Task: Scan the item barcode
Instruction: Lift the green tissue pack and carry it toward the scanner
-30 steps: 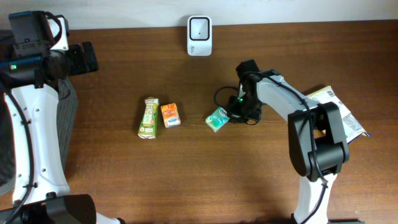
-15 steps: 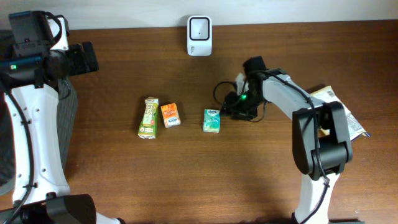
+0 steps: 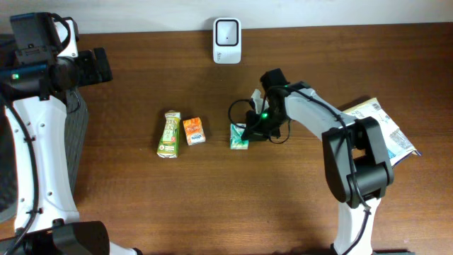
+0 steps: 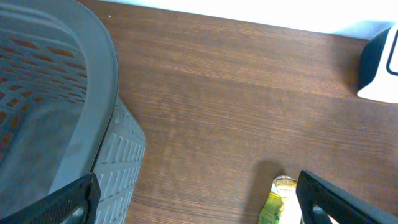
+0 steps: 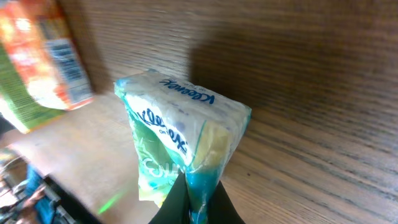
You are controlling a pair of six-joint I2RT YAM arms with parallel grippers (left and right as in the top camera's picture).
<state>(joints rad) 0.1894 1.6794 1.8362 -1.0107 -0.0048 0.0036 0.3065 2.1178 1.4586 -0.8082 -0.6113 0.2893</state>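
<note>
Brown wooden table (image 3: 141,205). Green tissue pack (image 3: 240,135): mid-table, right of orange carton (image 3: 193,131) and green drink carton (image 3: 168,134), near both; right gripper (image 3: 249,129) pinched shut on its edge. White scanner (image 3: 226,31): far edge, well apart. Grey mesh basket (image 4: 56,124): left side, beside left gripper (image 4: 199,202), jaws spread wide. Printed packet (image 3: 389,131): right edge, partly hidden

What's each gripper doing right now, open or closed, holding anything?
Left gripper: open, holding nothing.
Right gripper: closed, pinching the end of the green tissue pack.
</note>
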